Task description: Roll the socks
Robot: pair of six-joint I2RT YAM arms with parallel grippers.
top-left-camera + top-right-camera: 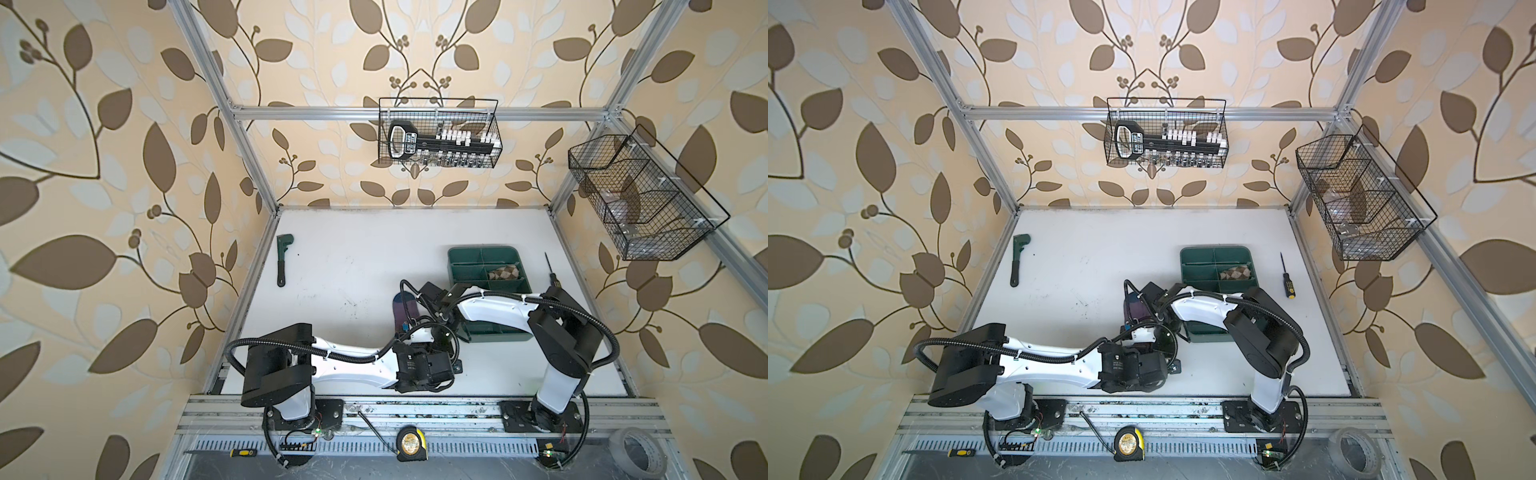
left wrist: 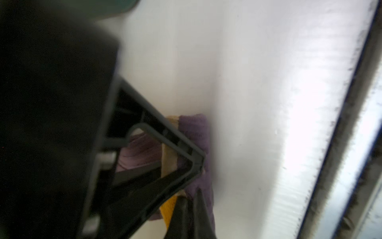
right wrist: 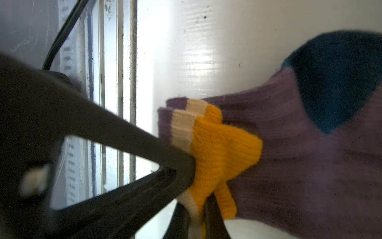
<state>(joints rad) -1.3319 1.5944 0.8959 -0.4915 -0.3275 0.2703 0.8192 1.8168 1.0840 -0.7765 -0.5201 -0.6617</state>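
the purple sock (image 1: 401, 309) lies on the white table (image 1: 332, 257) near its middle, just left of the green tray (image 1: 484, 249), with its navy toe pointing far and its yellow cuff (image 3: 223, 144) at the near end, folded over onto the ribbed leg. the argyle sock (image 1: 505, 273) sits bundled in a right-hand compartment of the tray, so i judge the purple one to be the one in work, at the first turn of its roll. the left gripper (image 2: 197, 164) is pinched tight on the cuff fold, and the right gripper (image 3: 189, 165) is clamped on the yellow knit just beside it. the main risk is how close the two grips sit: the fingertips are almost touching, so a turn of either wrist could knock one gripper against the other. each pinch also takes only a small bite of loose knit, so a layer could slip out and the fold spring open. nothing pins the toe end, so pushing far may drag the whole sock along the smooth table rather than roll it. the right arm also hangs over the tray and could nudge it.
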